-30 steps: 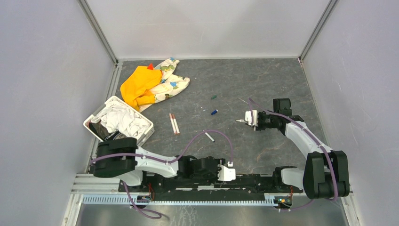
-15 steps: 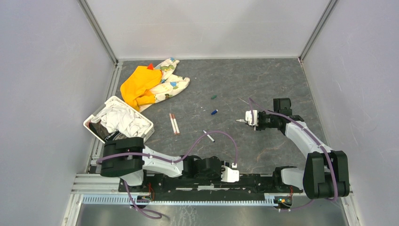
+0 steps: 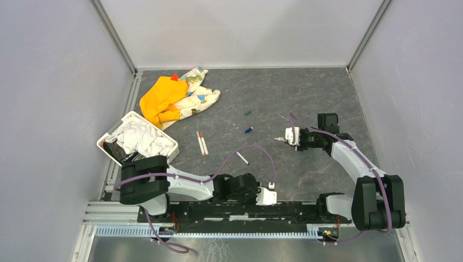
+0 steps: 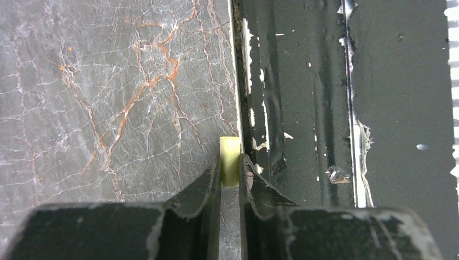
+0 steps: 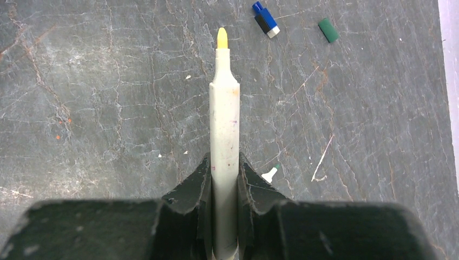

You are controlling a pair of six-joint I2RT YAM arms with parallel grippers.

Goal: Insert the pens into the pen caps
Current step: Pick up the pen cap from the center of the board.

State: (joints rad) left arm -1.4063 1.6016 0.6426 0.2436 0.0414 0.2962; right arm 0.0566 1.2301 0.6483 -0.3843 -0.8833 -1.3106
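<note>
Left gripper (image 4: 230,163) pinching cream cap (image 4: 229,150) at fingertips, right gripper (image 5: 223,161) clamping pen (image 5: 224,108)

Min. 4 pens (image 3: 242,158), 3 caps (image 3: 248,130) (blu/grn/cream), 2 loose cloths (image 3: 161,98), 1 basket (image 3: 114,127), 1 pale line in table top

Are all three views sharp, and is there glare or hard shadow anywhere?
Top external: even soft light, no glare, the blue cap only a speck. Left wrist: cream cap and table top sharp, near fingers dark. Right wrist: pen sharp, no glare.
</note>
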